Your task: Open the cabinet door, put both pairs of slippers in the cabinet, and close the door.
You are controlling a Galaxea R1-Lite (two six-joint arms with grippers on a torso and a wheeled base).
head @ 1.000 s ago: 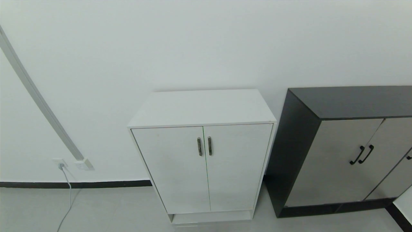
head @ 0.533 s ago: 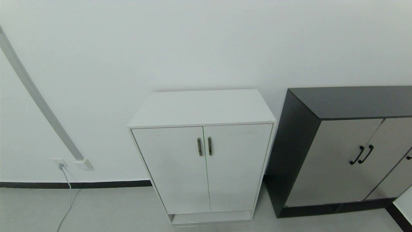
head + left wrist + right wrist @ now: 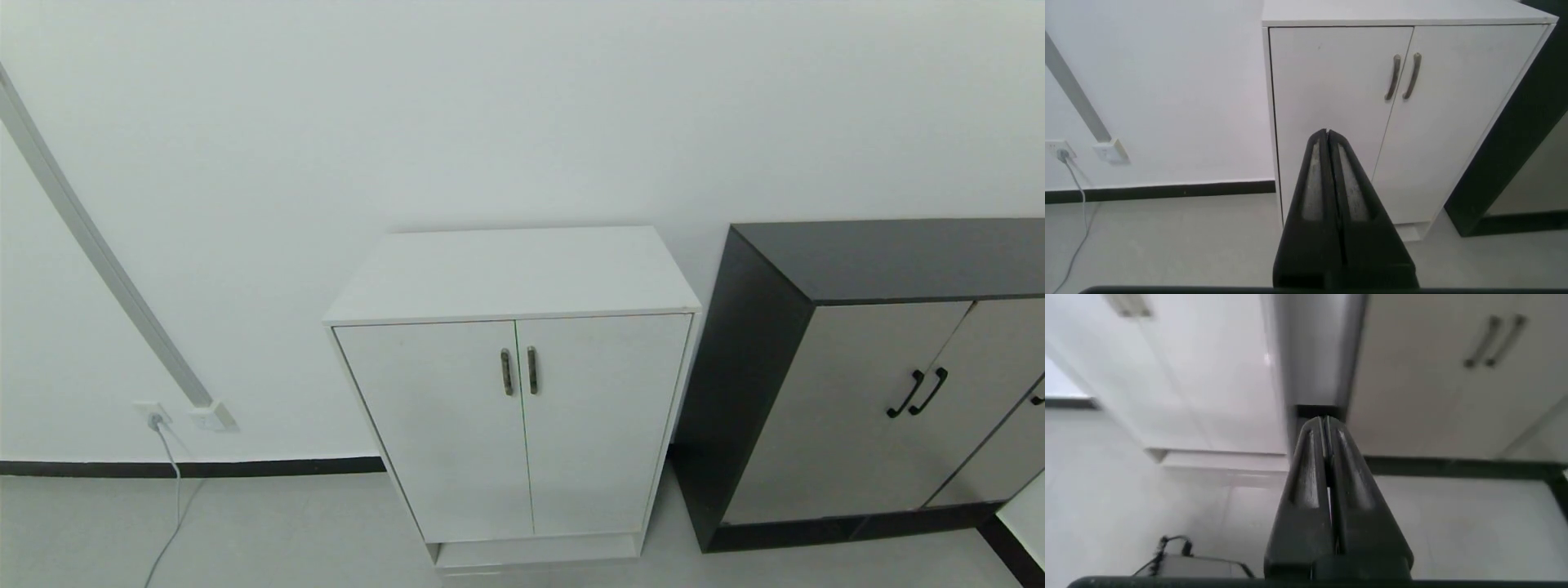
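Note:
A white two-door cabinet stands against the wall, both doors shut, with two dark vertical handles at the middle seam. In the left wrist view the same cabinet faces my left gripper, which is shut with nothing in it and held well short of the left door. My right gripper is shut and empty, high over the floor, in front of the gap between the white cabinet and the dark one.
A dark cabinet with grey doors and black handles stands right beside the white one. A wall socket with a grey cable and a slanted cable duct are at the left. Grey floor lies in front. A dark device lies on the floor.

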